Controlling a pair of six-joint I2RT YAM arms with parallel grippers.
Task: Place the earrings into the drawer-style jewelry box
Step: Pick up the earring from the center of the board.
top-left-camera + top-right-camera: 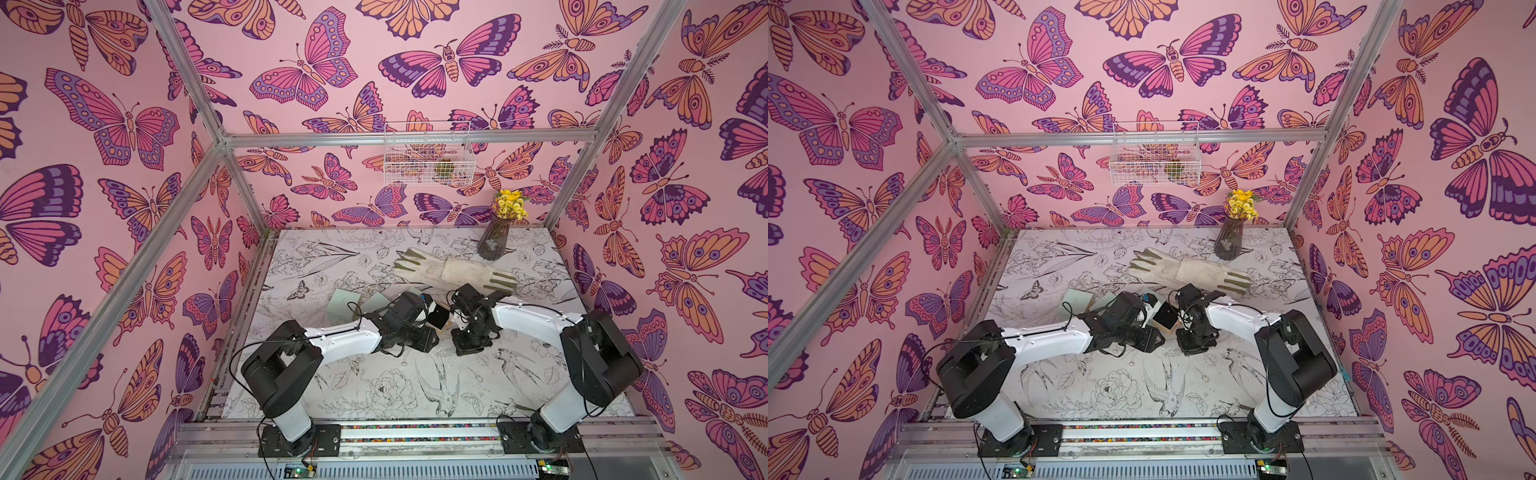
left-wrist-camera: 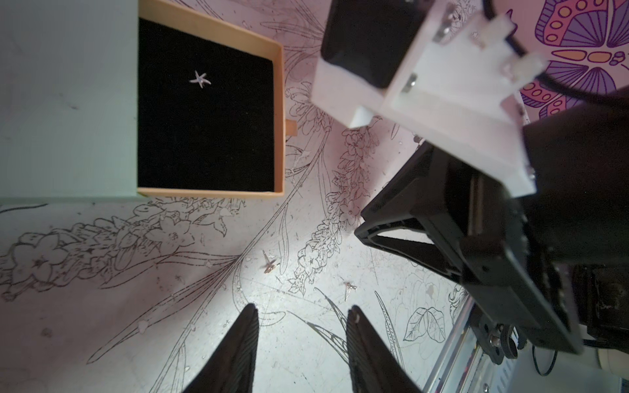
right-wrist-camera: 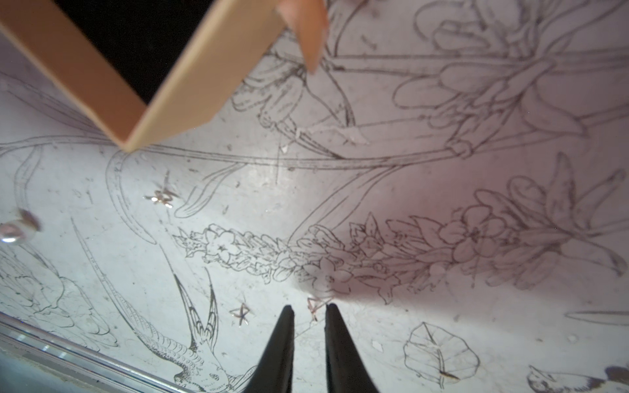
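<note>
Lying on the black lining of the drawer, a starfish earring shows only in the left wrist view — the drawer is slid from its mint sleeve, tab toward the right arm. Empty, the left gripper gapes; the right gripper stands narrowly parted astride a loose earring.

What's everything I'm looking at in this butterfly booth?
Table: one, white, line-drawn flowers.
Drawer-style jewelry box: one, mint sleeve, tan black-lined drawer open, centre.
Star-shaped earring: one, silver, inside drawer.
Loose star-like earrings: three, silvery, on table.
Pearl-like bead: one, white, on table.
Fabric gloves: two, cream with olive fingertips, behind box.
Ribbed vase: one, dark, yellow flowers, back right.
Wire basket: one, white, back wall.
Flat squares: two, pale green, centre.
Left arm: white-black; jaws apart, empty.
Right arm: white-black; jaws narrowly apart at one earring, grip unclear.
</note>
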